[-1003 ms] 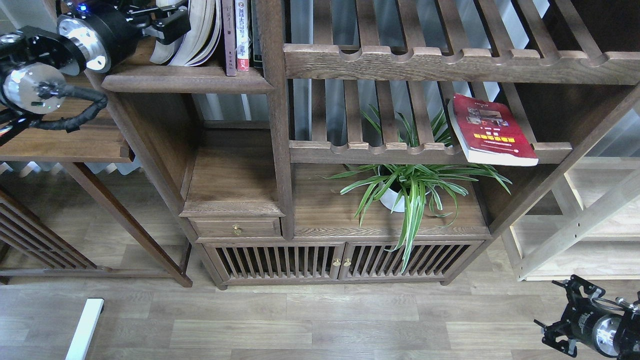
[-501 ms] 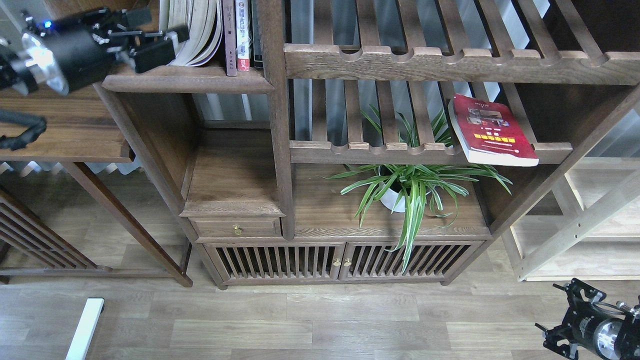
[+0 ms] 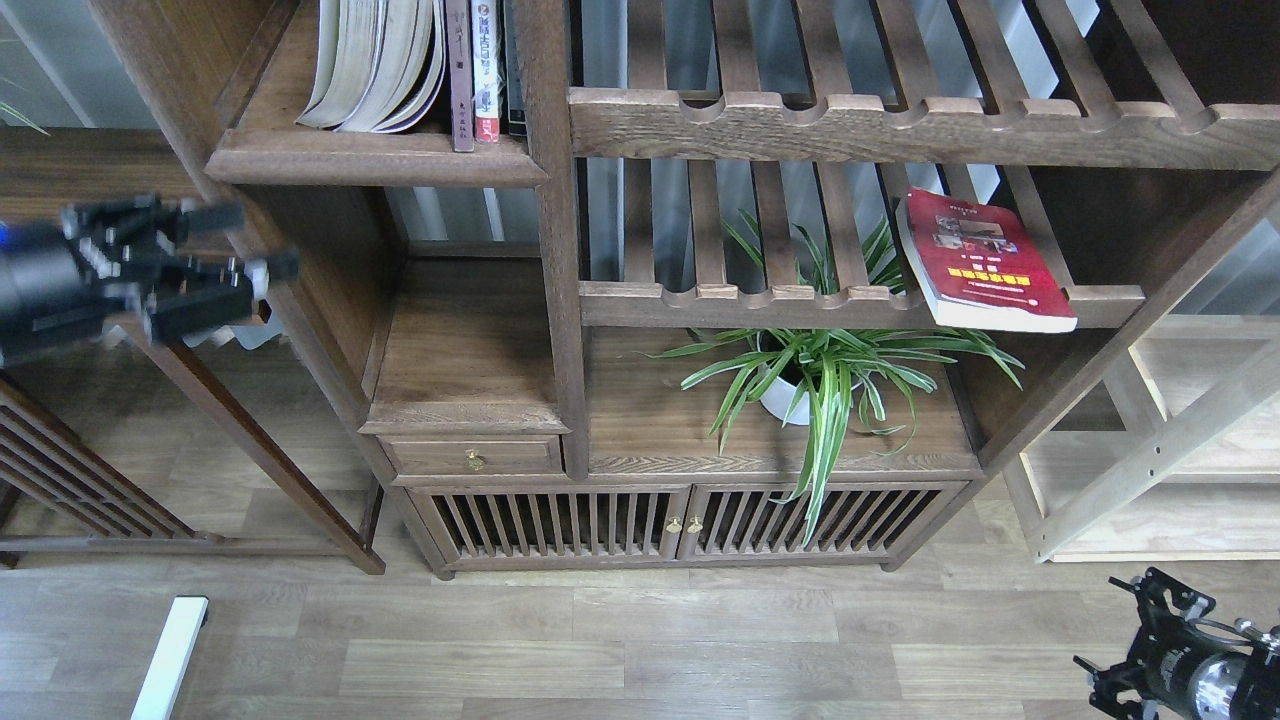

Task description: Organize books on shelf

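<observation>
A dark brown wooden bookcase (image 3: 560, 300) occupies the centre, fitted with slatted racks with scalloped front rails (image 3: 900, 125). Its base holds a small drawer (image 3: 472, 457) with a brass knob and two slatted doors (image 3: 680, 522) with brass knobs. A potted spider plant (image 3: 815, 375) stands on the lower surface. Floor is grey-brown wood-effect plank (image 3: 600, 640). A pale unfinished wood rack (image 3: 1150, 450) stands right; a dark wooden table (image 3: 60, 170) stands left. Daylight shows behind the slats.
</observation>
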Motion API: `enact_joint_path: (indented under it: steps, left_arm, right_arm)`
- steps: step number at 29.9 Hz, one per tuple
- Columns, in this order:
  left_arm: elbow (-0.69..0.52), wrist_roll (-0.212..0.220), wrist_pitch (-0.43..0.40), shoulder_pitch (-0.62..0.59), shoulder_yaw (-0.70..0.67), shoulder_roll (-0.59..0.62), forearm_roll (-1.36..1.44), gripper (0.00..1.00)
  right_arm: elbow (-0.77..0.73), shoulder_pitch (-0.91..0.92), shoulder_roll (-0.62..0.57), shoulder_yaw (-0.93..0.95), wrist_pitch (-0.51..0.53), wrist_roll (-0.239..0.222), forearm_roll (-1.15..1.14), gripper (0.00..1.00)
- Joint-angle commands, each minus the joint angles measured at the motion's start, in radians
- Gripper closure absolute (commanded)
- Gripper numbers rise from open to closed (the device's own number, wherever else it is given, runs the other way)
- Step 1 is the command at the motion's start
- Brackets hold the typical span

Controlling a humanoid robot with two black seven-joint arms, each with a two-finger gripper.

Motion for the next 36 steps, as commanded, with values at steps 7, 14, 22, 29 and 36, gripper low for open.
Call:
enact_joint_path:
  steps: [7,14,22,29,36]
  left_arm:
    - [0.011,-0.096,0.022,0.262,-0.001,-0.021,0.132,0.14]
    - [0.040,-0.125,0.146,0.451,-0.004,-0.119,0.206,0.14]
    - [0.090,-0.137,0.285,0.603,-0.006,-0.284,0.223,0.12]
    - [0.149,-0.143,0.371,0.666,-0.006,-0.416,0.252,0.12]
    - [0.201,-0.140,0.404,0.668,-0.006,-0.484,0.252,0.12]
  right_arm:
    - [0.089,0.087,-0.039,0.023,-0.011,0.000,-0.009,0.01]
    - [0.154,0.161,-0.090,0.173,-0.011,0.000,-0.016,0.01]
    - [0.220,0.259,-0.162,0.241,-0.011,0.000,-0.024,0.01]
    - [0.244,0.303,-0.245,0.290,-0.011,0.000,-0.081,0.01]
    - [0.240,0.330,-0.234,0.319,-0.011,0.000,-0.150,0.01]
